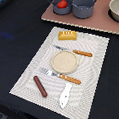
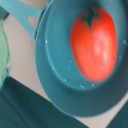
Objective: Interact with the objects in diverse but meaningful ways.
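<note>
On the dark surface (image 1: 14, 28), nearest the camera in the exterior view, lies a pale striped cloth placemat (image 1: 95, 58). At its near edge rests a white toy fish (image 1: 65, 97), with a brown toy sausage (image 1: 40, 86) just beside it toward the exterior view's left. Slightly farther back, an orange-handled toy fork (image 1: 59, 75) lies across the mat, its handle touching or nearly touching the rim of a tan round plate (image 1: 64, 61) at the mat's middle. Beyond the plate, toward the exterior view's right, lies a second orange-handled utensil (image 1: 75, 51). At the far edge of the mat sits a yellow-orange toy bread loaf (image 1: 67, 35).

Farther back still, a pinkish board (image 1: 101, 23) carries two grey-blue two-handled pots. The pot toward the exterior view's left (image 1: 62, 7) holds a small red toy tomato (image 1: 62, 3); the other pot (image 1: 84, 7) stands just beside it. A pale bowl (image 1: 115, 9) sits at the exterior view's right edge, partly cut off.

The wrist view looks straight down into the first pot (image 2: 55, 65), where the tomato (image 2: 95, 42), with its dark green stem mark, lies on the pot's floor; one looped handle shows beyond the rim. The jaws appear in neither view, so I cannot tell whether they are wide or narrow.
</note>
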Available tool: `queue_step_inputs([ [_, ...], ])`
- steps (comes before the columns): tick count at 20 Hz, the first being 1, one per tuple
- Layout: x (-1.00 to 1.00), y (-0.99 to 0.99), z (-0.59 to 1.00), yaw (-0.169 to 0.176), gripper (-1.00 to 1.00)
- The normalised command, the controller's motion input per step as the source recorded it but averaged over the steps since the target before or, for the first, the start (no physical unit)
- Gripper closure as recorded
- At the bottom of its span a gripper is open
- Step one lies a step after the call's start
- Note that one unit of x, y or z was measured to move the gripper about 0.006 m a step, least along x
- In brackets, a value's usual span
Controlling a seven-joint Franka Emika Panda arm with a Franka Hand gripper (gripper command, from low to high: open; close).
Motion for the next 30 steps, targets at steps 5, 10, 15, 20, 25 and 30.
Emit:
queue_step_inputs([
  [5, 0.40, -0.44, 0.83, -0.123, -1.00],
  [10, 0.57, -0.53, 0.43, -0.125, -1.00],
  [15, 0.42, -0.68, 0.05, -0.074, -1.00],
  [20, 0.35, -0.79, 0.00, -0.060, -1.00],
  [25, 0.36, -0.80, 0.00, -0.050, -1.00],
  [30, 0.36, -0.79, 0.00, -0.052, -1.00],
])
